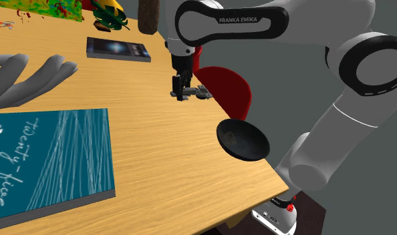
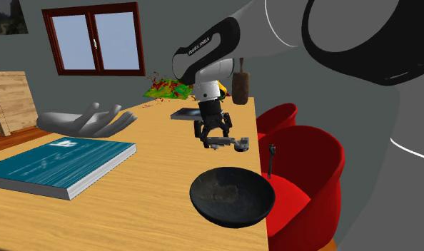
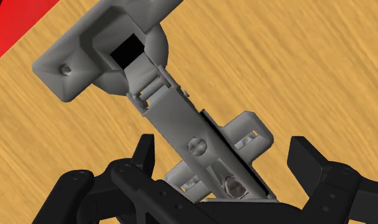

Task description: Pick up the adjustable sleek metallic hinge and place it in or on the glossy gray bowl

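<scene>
Hinge, grey metal, cabinet type, with a round cup at one end and a cross-shaped mounting plate at the other. It appears to rest flat on the wooden tabletop. It sits near the dark glossy bowl, further along the same tabletop edge and not touching it.

My black gripper hangs over the plate end of the hinge with its fingers spread wide, one on each side of the hinge arm. In the wrist view, wood grain shows between each finger and the metal, so I judge that nothing is gripped yet. I read this as the line-up before closing. The fingers straddle the narrow arm rather than the wide cup, probably because the arm is the part that fits between them. The hinge lies at a slant across the gap, so closing may twist it before it seats.

The bowl stands empty with its open face unobstructed, and the carry to it looks short. A red chair stands just beside the bowl, off the tabletop edge. A teal book lies well apart from the bowl, across the tabletop and out of the path.
</scene>
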